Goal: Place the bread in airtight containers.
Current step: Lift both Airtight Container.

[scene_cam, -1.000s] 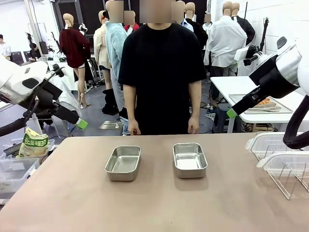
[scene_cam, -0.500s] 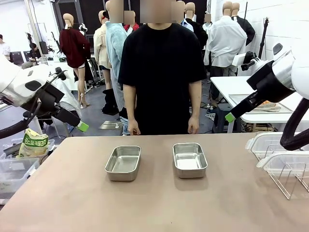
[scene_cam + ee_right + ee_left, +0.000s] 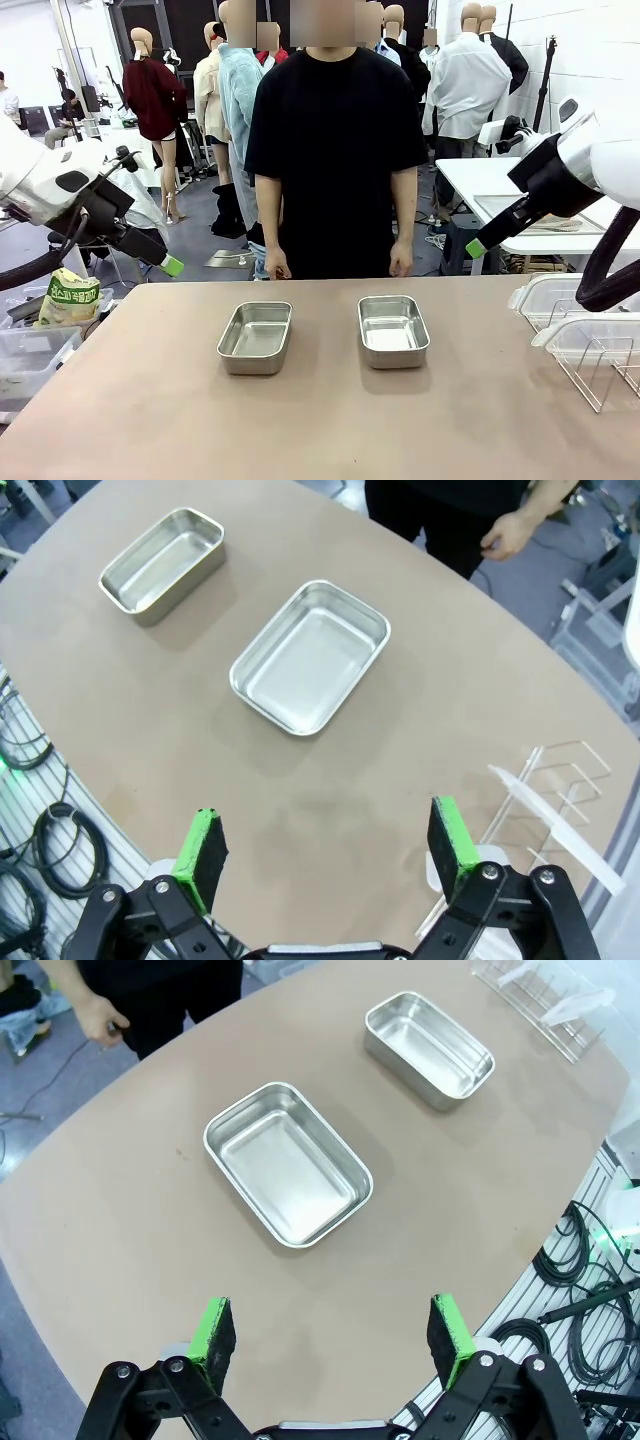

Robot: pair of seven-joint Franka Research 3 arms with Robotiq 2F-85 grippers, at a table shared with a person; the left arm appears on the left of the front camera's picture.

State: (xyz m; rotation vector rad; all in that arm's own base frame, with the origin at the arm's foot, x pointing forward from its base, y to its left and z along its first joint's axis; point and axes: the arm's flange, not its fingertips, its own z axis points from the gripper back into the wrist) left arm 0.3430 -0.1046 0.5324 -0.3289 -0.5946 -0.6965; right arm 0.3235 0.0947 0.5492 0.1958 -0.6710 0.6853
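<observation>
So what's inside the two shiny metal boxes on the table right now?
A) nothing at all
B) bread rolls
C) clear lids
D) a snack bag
A: the left tin and the right tin both show only bare metal floors, with no bread or lid in either.

The left gripper [image 3: 330, 1328] and right gripper [image 3: 325, 842] are black linkages (silver pivot screws) tipped with green pads [image 3: 212, 1328], on white rounded shells [image 3: 40, 170] trailing black cables [image 3: 30, 262] at the frame's sides.
</observation>
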